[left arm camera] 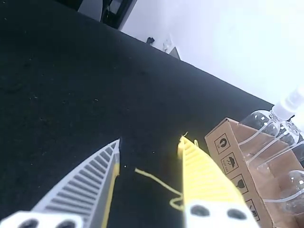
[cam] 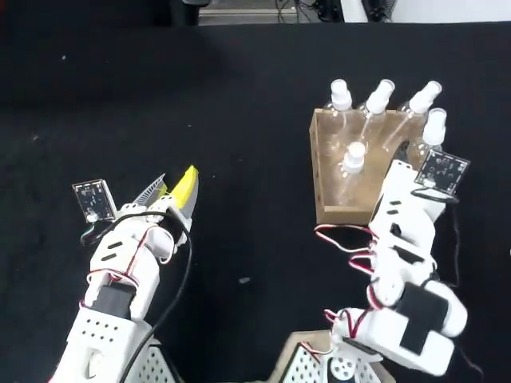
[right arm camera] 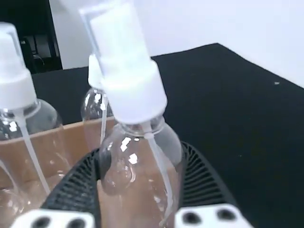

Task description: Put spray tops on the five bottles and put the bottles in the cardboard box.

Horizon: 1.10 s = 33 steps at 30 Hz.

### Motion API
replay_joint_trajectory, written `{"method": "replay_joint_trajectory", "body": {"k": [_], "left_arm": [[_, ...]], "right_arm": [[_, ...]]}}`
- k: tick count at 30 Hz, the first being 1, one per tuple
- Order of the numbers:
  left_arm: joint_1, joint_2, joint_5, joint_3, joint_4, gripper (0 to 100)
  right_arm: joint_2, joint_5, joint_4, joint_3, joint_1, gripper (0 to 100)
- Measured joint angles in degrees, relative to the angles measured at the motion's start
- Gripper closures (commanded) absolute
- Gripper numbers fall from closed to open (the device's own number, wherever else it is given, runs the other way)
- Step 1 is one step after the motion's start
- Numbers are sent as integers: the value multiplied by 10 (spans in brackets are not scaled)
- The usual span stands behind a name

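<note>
The cardboard box (cam: 314, 159) lies on the black table at the right, with clear bottles in it, each wearing a white spray top (cam: 354, 156). My right gripper (cam: 409, 153) is at the box's right side, shut on a clear bottle (right arm camera: 137, 161) whose white spray top (right arm camera: 126, 71) stands up between the black fingers (right arm camera: 199, 166). That bottle (cam: 435, 128) leans over the box's right wall. Two more capped bottles (right arm camera: 23, 118) stand just behind it. My left gripper (cam: 174, 188) hovers open over bare table at the left, its grey and yellow fingers (left arm camera: 199, 175) apart with nothing between them.
From the left wrist the box (left arm camera: 232, 161) is seen off to one side with bottles (left arm camera: 266, 128) sticking out. A thin yellow thread (left arm camera: 156, 183) hangs from the yellow finger. Black tabletop (cam: 239, 120) spreads between the arms and behind the box.
</note>
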Motion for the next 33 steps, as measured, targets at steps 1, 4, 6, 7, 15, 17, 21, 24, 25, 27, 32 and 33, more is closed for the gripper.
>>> {"method": "replay_joint_trajectory", "body": {"k": [1, 4, 6, 7, 15, 17, 21, 24, 25, 27, 32, 33], "left_arm": [[0, 0, 0, 0, 0, 820], [0, 0, 0, 0, 0, 820], [0, 0, 0, 0, 0, 820], [0, 0, 0, 0, 0, 820], [0, 0, 0, 0, 0, 820], [0, 0, 0, 0, 0, 819], [0, 0, 0, 0, 0, 819], [0, 0, 0, 0, 0, 819], [0, 0, 0, 0, 0, 819], [0, 0, 0, 0, 0, 819], [0, 0, 0, 0, 0, 818], [0, 0, 0, 0, 0, 818]], "right_arm": [[6, 0, -5, 0, 0, 960], [25, 0, -13, -1, 0, 959], [33, 0, -14, -1, 1, 959], [36, 0, -14, -1, 1, 959], [60, 0, -23, -17, 1, 959], [60, 0, -23, -18, 1, 959], [61, 0, -23, -18, 1, 939], [61, -1, -23, -18, 1, 858], [62, -1, -23, -18, 0, 838], [62, -1, -23, -18, -1, 825], [62, -1, -23, -18, -2, 822], [62, -1, -23, -18, -2, 822]]}}
